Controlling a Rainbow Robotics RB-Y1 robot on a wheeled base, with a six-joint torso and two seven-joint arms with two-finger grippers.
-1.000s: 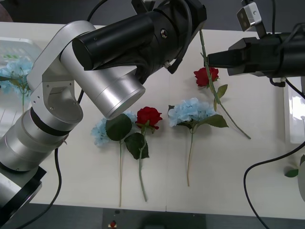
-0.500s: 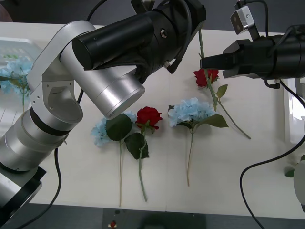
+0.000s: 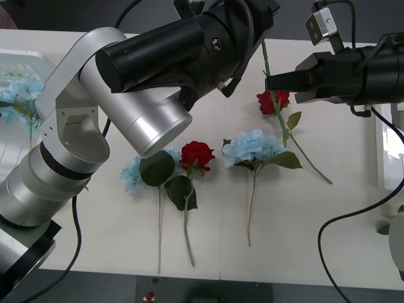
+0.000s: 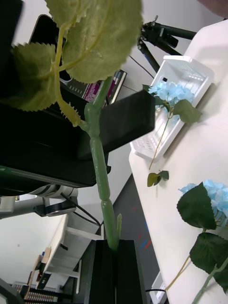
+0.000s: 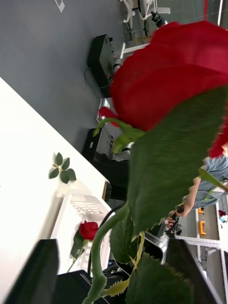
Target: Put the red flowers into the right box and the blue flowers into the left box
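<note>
A red flower is held up in the air between both arms. Its bloom (image 5: 166,71) looms close in the left wrist view, and its thin stem (image 3: 266,60) hangs down in the front view. My right gripper (image 3: 268,82) is shut on that stem (image 4: 102,190). My left gripper (image 5: 109,280) stands open around the stem near the bloom. On the table lie two more red flowers (image 3: 197,153) (image 3: 273,101) and two blue flowers (image 3: 252,148) (image 3: 134,173). The left box (image 3: 19,60) holds a blue flower (image 3: 16,95). The right box (image 5: 78,209) holds a red flower (image 5: 88,230).
My large left arm (image 3: 145,76) crosses the table's upper middle and hides what lies beneath it. A loose green leaf sprig (image 3: 386,228) lies at the right edge by the right box (image 3: 385,145). Black cables hang at the right.
My right gripper has shifted a little to the left along with the stem, then held still. The left arm and the flowers on the table have not moved.
</note>
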